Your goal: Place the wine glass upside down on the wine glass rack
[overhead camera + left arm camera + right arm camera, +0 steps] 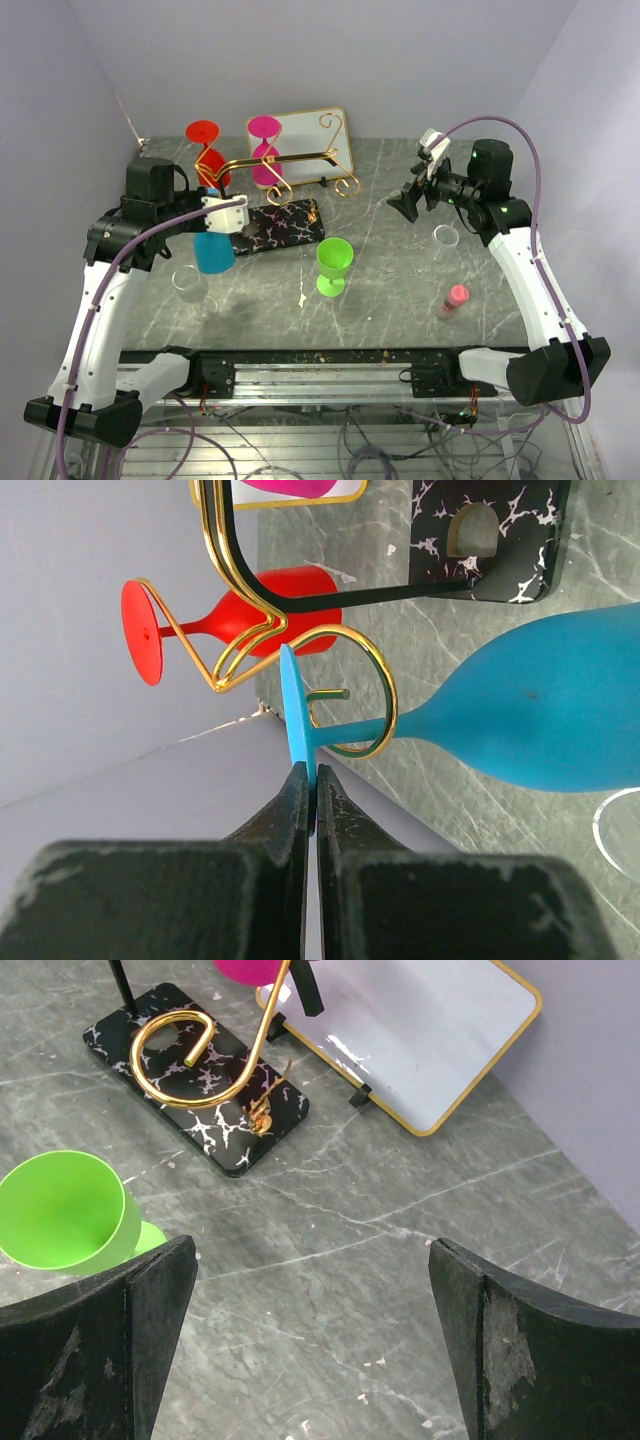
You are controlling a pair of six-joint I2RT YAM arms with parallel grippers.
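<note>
1. The left gripper [312, 780] is clamped together on the edge of the flat foot of the blue wine glass [545, 710].
2. The blue wine glass is held off the table, foot up and bowl down in the overhead view, at the left end of the rack [283, 160].
3. In the left wrist view, the blue stem crosses the rack's gold curled end. Whether it sits inside the curl cannot be told.
4. The rack stands on a black marbled base [290, 228] in the middle of the table [400, 290].
5. A red glass [208, 150] and a pink glass [266, 150] hang upside down on the rack's bar.
6. The right gripper [408, 205] is raised over the right side of the table, fingers wide apart and holding nothing.
7. A green glass [333, 264] stands upright in front of the base.
8. A clear glass [189, 285] sits near the left arm, below the blue bowl in the overhead view.
9. A second clear glass [446, 236] and a small pink bottle [454, 299] lie to the right.
10. A white gold-rimmed tray [315, 135] leans behind the rack.
</note>
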